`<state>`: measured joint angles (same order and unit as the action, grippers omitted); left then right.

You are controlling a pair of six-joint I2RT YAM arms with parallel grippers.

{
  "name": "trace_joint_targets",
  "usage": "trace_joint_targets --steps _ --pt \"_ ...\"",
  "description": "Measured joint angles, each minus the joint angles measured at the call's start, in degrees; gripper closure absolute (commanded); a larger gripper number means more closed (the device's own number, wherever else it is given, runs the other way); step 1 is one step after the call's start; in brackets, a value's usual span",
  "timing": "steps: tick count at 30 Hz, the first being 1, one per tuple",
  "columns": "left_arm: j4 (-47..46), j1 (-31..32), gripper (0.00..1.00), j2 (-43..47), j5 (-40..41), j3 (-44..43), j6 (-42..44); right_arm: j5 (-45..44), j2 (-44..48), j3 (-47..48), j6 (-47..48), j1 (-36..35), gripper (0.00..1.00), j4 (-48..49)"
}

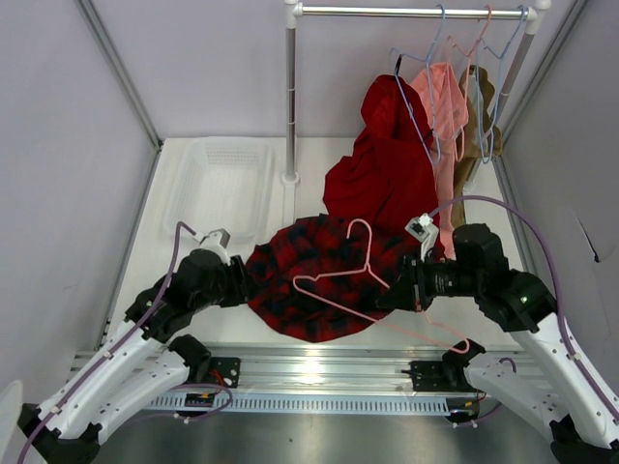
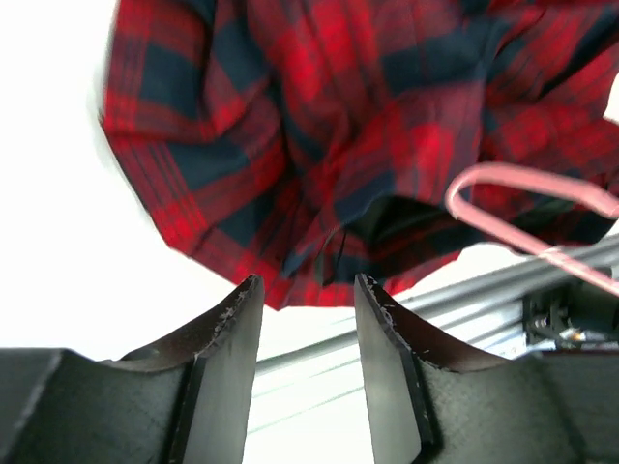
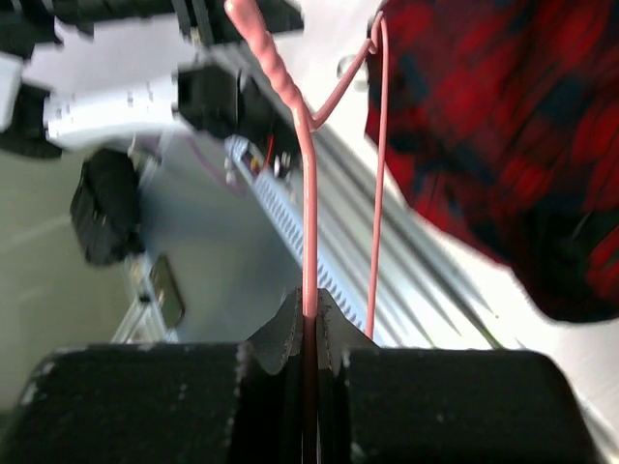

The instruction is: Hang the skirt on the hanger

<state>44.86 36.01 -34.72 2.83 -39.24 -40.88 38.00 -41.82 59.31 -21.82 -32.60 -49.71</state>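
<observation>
Lying bunched in a rounded heap, the skirt [image 1: 324, 275] sits at the middle of the table's [image 1: 242, 329] near edge, between the two arms. Over it the hanger is held in the air [image 1: 334, 275], hook toward the far edge, one corner above the plaid cloth and its long wire running past the cloth toward the near right corner. The right gripper [image 1: 395, 293] is clamped tight on that pink wire beside the skirt's right side; its wrist view shows the wire pinched between the closed fingers [image 3: 334, 329]. The left gripper [image 1: 244, 280] sits at the skirt's left side with its jaws moderately apart and nothing between them; from its wrist view the plaid hem lies just beyond the fingertips [image 2: 247, 295], and whether they touch it is unclear. A white basket [image 1: 218, 188] stands at the far left, and a plain red garment [image 1: 382, 174] hangs from the rack [image 1: 387, 12] at the far edge.
</observation>
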Motion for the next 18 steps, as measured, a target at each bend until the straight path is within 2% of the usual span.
trace_joint_targets --steps 7,18 --pt "-0.57 0.79 0.53 -1.01 -4.24 5.27 -2.67 1.92 0.72 -1.95 1.53 -4.15 1.0 -2.71" --pt "-6.38 1.46 0.55 -3.56 -6.56 7.06 -4.17 1.42 0.42 -4.57 2.19 -6.67 1.0 -1.73"
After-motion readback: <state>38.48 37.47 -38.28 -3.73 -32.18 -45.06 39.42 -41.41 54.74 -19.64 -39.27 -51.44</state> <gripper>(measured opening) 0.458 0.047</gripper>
